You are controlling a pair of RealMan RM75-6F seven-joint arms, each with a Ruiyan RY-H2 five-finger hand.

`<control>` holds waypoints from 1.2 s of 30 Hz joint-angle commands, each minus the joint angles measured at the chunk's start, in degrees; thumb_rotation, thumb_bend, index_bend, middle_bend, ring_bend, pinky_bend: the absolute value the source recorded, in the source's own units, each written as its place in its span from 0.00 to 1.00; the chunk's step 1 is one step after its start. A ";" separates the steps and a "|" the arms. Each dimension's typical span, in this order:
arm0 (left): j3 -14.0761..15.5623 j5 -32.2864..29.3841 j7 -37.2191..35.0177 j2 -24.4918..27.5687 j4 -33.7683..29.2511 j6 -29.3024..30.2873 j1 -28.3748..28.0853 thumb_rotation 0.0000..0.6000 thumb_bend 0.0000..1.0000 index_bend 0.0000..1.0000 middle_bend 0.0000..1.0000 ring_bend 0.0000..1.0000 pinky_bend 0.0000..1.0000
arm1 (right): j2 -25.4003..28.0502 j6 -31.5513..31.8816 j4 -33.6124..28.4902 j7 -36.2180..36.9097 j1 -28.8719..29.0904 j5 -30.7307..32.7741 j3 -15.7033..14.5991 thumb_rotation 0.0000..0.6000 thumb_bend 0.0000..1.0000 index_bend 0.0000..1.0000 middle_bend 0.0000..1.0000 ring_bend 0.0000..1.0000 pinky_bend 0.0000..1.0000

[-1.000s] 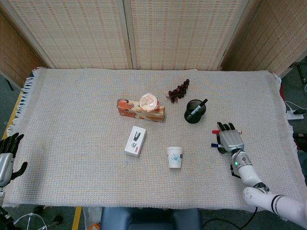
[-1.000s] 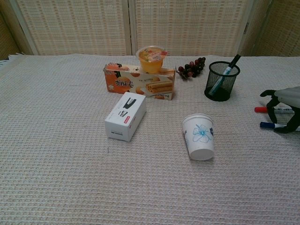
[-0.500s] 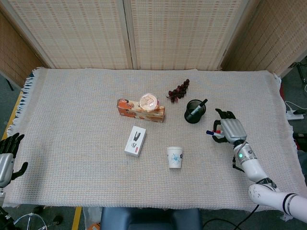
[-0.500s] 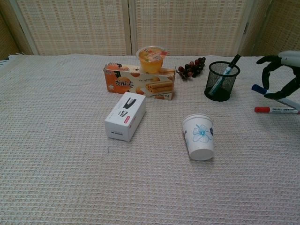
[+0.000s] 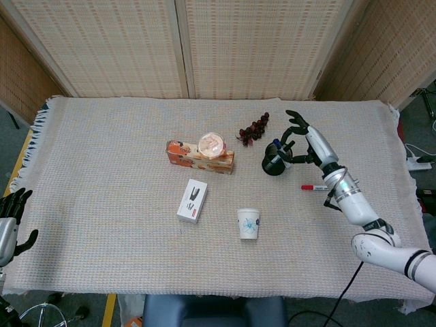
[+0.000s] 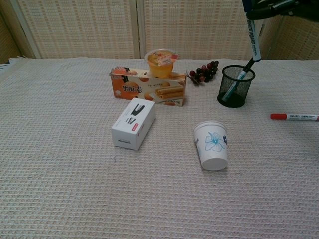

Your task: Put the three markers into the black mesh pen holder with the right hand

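My right hand (image 5: 304,142) grips a blue-capped marker (image 6: 253,34) and holds it nearly upright just above the black mesh pen holder (image 6: 236,85). In the chest view only the fingers (image 6: 279,6) show, at the top edge. One marker with a black cap (image 6: 250,62) leans inside the holder (image 5: 274,165). A red-capped marker (image 5: 315,187) lies flat on the cloth right of the holder, also in the chest view (image 6: 294,117). My left hand (image 5: 10,219) hovers at the table's near left edge, fingers apart, holding nothing.
A paper cup (image 6: 213,145) lies on its side in front of the holder. A white box (image 6: 133,123), a snack box (image 6: 148,87) with a jelly cup (image 6: 161,62) on top, and dark grapes (image 5: 254,128) lie left of the holder.
My right hand lifted the blue marker off the cloth and carried it up and back to above the pen holder. The red marker stayed on the cloth. The left hand has not moved.
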 commanded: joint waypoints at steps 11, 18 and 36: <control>-0.22 -1.19 -0.85 -0.35 1.34 -1.55 -0.41 1.00 0.32 0.01 0.00 0.00 0.06 | -15.48 -4.79 31.82 27.66 12.31 -14.81 -5.61 1.00 0.31 0.68 0.03 0.09 0.00; -0.34 -1.61 -0.75 -0.56 1.62 -1.88 -0.54 1.00 0.32 0.01 0.00 0.00 0.06 | -19.42 -5.47 40.22 33.62 13.49 -16.83 -10.79 1.00 0.33 0.69 0.03 0.09 0.00; -0.20 -2.33 0.29 -1.02 1.90 -2.81 -0.83 1.00 0.32 0.01 0.00 0.00 0.06 | -23.07 -6.22 51.34 41.93 12.03 -17.98 -18.02 1.00 0.33 0.69 0.03 0.09 0.00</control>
